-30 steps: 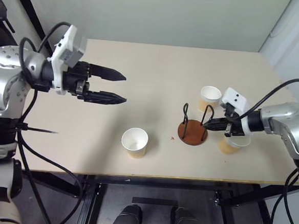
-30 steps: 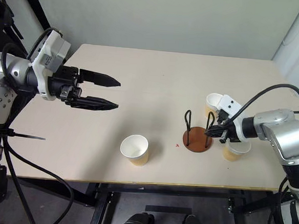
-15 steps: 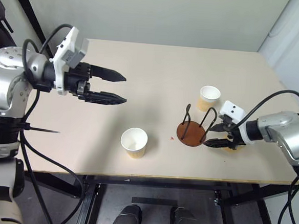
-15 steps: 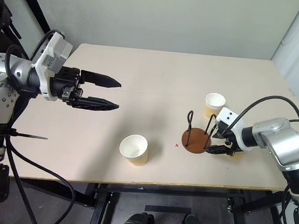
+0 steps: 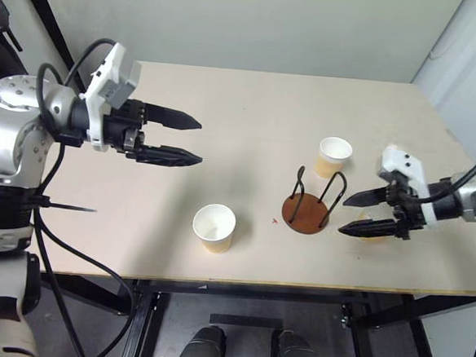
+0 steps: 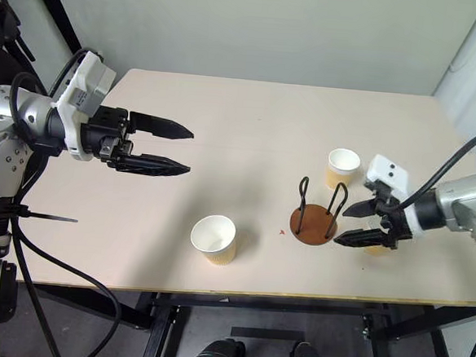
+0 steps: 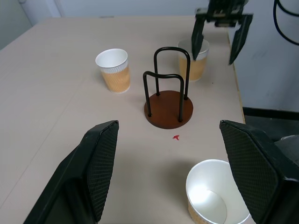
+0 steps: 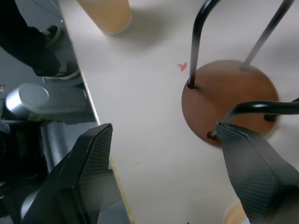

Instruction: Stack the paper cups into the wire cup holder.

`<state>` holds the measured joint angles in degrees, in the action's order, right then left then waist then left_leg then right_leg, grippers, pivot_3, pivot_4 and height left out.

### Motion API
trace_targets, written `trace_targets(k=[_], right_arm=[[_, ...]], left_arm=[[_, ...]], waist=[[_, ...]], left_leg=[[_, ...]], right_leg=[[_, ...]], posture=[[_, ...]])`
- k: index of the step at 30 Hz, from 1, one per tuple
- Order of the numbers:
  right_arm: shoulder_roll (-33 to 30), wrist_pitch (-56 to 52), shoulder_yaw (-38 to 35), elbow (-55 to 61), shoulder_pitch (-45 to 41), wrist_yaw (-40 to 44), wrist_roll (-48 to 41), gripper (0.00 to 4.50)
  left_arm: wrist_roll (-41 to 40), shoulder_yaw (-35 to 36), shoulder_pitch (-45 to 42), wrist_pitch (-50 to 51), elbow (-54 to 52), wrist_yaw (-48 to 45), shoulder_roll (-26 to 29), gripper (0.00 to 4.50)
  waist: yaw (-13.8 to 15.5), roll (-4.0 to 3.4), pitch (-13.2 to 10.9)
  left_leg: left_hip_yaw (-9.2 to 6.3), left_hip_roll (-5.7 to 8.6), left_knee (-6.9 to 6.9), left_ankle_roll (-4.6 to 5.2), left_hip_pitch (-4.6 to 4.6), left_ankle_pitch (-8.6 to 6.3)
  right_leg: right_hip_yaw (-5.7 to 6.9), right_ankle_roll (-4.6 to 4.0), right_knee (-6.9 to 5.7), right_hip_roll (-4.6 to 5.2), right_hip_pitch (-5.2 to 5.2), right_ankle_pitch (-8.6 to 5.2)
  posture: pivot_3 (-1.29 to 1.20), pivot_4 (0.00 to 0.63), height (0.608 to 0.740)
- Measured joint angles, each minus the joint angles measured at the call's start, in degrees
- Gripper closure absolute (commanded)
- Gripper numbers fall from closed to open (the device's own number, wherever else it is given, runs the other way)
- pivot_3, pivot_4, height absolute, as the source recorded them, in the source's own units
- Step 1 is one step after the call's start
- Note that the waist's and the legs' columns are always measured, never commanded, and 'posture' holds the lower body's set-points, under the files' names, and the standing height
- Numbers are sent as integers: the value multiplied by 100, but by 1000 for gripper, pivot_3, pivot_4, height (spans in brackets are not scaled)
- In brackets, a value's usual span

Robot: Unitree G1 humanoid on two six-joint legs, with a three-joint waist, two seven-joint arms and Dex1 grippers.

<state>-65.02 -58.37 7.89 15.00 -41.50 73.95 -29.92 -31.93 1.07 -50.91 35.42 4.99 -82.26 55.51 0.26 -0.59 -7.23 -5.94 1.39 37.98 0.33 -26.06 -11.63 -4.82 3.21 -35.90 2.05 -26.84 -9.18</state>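
The wire cup holder (image 5: pixel 307 210), a brown disc with two black wire loops, stands empty right of the table's centre. One paper cup (image 5: pixel 214 227) stands upright near the front edge, left of the holder. A second cup (image 5: pixel 333 156) stands just behind the holder. A third cup (image 7: pixel 198 70) stands on the table to the holder's right, mostly hidden under my right gripper (image 5: pixel 341 218). That gripper is open, hovers above this cup and holds nothing. My left gripper (image 5: pixel 200 141) is open and empty, held high over the table's left part, pointing right.
The pale table (image 5: pixel 251 106) ends close to the third cup on the right and just in front of the near cup. A small red mark (image 5: pixel 274 221) lies left of the holder's base. A black frame post (image 5: pixel 45 18) rises at the far left.
My right gripper opened and let go of the holder's wire loop, then drew back to the right and up. The cup stays beside the holder. The left arm held still.
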Motion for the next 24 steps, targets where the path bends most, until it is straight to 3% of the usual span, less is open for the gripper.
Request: trace_targets(k=[4,8,15,24], right_arm=[[-70,715,6,-814,-737,-37,512,862],[229,1475,271,-1656,-1420,-97,1168,17],[1184,3844,1334,-3617,-2356,-205,2894,17],[1937,5953,1827,-5405,-2913,-139,4157,17]], left_arm=[[9,1,-46,-41,105,1,-16,780],[70,5,-194,-100,218,-12,-15,780],[77,-2,-402,-86,258,-95,-18,780],[79,-1,-445,-13,176,-143,81,780]], waist=[[-5,0,0],[-19,1,1],[-42,-3,-2],[-27,-5,-3]], left_leg=[[-5,-2,0,3,4,2],[-10,-5,-2,5,7,0],[-11,-5,-5,9,-3,-2],[-13,-3,-6,10,-9,-12]], right_leg=[[1,-4,-2,0,0,3],[4,-3,-3,-1,-1,3],[6,3,-2,1,-14,11],[17,-2,1,10,-13,13]], posture=[[0,150,740],[0,150,740],[0,150,740],[0,150,740]])
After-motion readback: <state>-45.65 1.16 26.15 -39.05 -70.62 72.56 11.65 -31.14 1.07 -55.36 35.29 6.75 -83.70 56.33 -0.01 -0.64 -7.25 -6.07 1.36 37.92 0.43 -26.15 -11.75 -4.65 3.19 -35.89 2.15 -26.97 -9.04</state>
